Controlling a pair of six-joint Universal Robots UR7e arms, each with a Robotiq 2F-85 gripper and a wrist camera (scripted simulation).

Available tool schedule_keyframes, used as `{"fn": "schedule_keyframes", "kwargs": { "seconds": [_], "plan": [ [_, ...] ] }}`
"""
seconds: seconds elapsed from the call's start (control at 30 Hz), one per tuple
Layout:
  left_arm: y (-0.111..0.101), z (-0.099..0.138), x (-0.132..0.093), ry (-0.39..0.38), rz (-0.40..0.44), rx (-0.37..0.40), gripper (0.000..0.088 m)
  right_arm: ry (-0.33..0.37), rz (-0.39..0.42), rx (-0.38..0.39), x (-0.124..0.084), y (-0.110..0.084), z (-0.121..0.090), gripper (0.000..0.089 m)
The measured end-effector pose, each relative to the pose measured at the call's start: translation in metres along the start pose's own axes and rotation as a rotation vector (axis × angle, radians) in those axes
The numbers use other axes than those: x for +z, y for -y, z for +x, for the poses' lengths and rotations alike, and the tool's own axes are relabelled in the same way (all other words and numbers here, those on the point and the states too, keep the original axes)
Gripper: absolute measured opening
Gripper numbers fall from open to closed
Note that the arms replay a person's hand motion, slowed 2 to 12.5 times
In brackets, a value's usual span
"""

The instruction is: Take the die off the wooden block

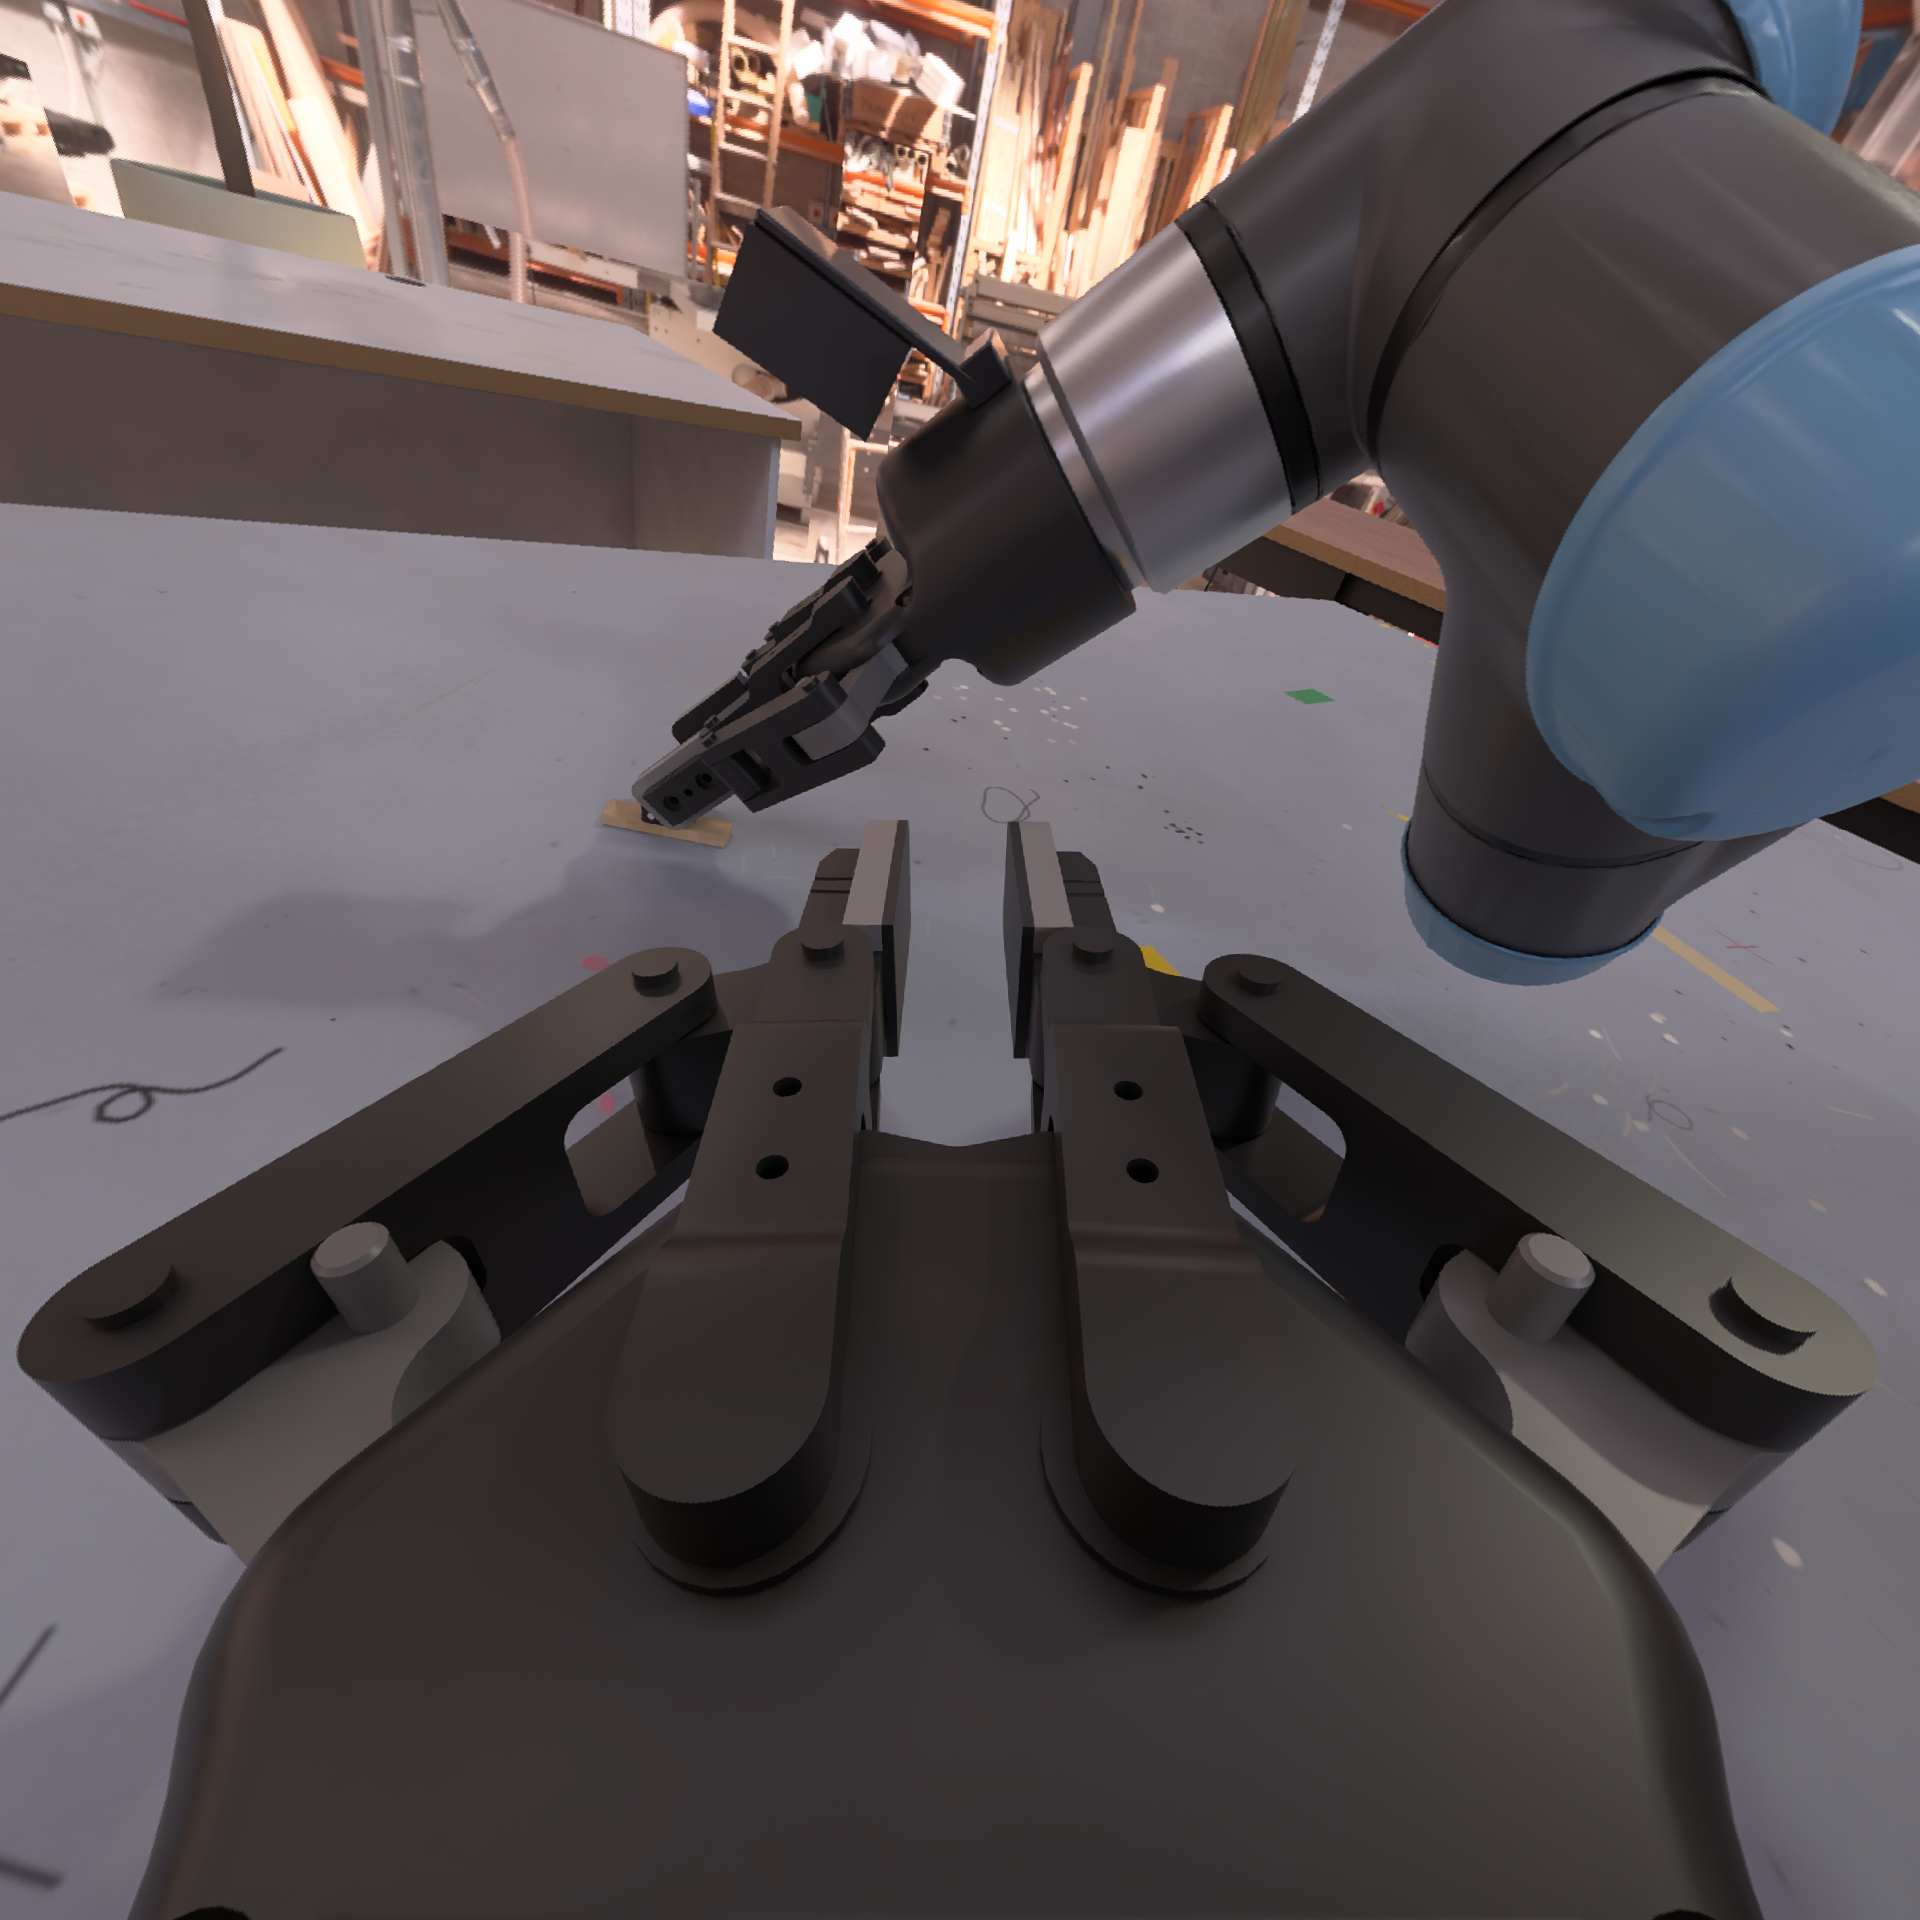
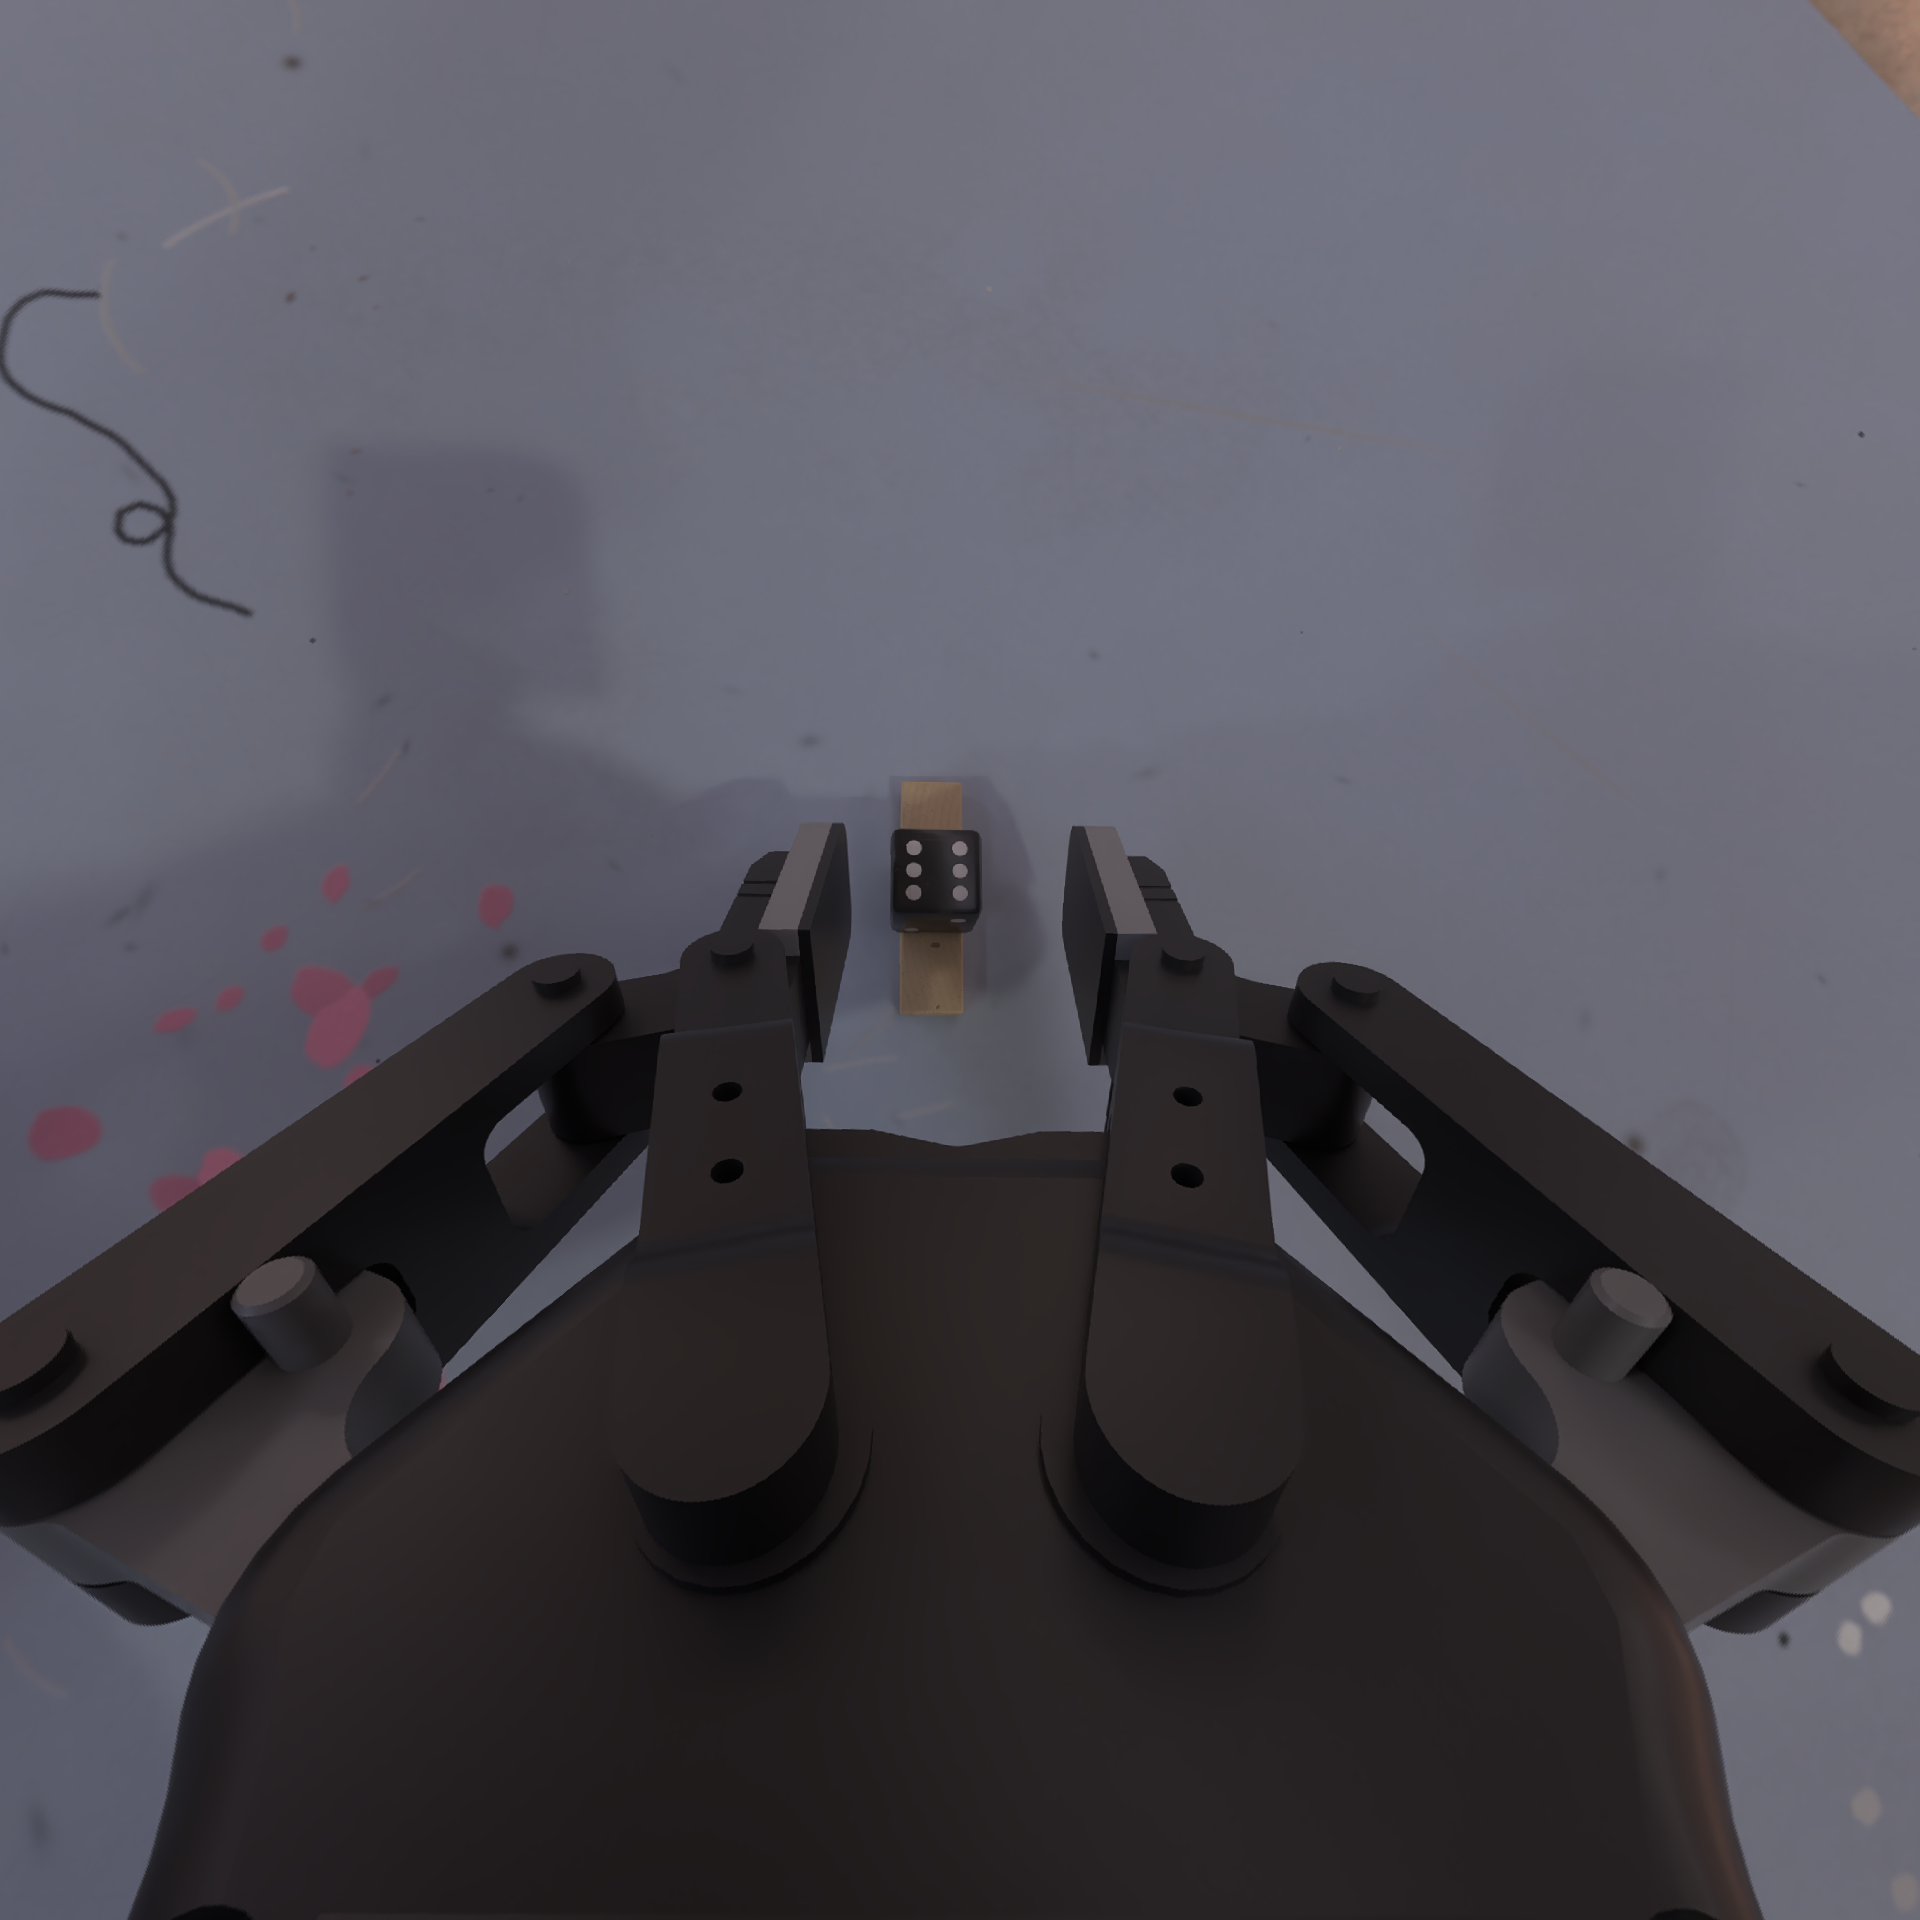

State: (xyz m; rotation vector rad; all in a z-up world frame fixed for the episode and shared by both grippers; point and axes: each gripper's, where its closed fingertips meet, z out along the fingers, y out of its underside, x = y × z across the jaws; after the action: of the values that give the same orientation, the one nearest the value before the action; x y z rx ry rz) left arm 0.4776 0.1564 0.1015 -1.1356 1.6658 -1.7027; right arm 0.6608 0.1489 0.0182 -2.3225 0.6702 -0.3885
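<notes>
Fingers of the right gripper [image 2: 956, 914] stand apart, straddling the black die [image 2: 935, 878] on the wooden block [image 2: 932, 977] without touching it, while the left gripper [image 1: 958, 883] holds nothing, its jaws narrowly parted.

Scuffed grey table in a timber workshop

The grey table [image 2: 1351, 520] bears pink paint spots [image 2: 332, 1013], a black scribble [image 2: 145, 520] and a small green patch [image 1: 1309, 696]; behind it stand a second grey bench [image 1: 395, 416] and shelves of stacked timber [image 1: 1091, 156].
</notes>
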Motion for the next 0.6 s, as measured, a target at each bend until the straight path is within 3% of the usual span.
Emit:
{"fn": "schedule_keyframes", "kwargs": {
  "seconds": [0.5,0.6],
  "plan": [
    [-0.0016,0.0022,0.001,-0.017,-0.013,0.003,0.0165,0.006,-0.009,0.018,0.0097,0.0007,0.0015,0.0332],
    [-0.0019,0.0014,0.0013,-0.015,-0.017,0.0,0.0165,0.019,-0.008,0.022,0.0104,0.0009,0.0,0.0281]
  ]
}}
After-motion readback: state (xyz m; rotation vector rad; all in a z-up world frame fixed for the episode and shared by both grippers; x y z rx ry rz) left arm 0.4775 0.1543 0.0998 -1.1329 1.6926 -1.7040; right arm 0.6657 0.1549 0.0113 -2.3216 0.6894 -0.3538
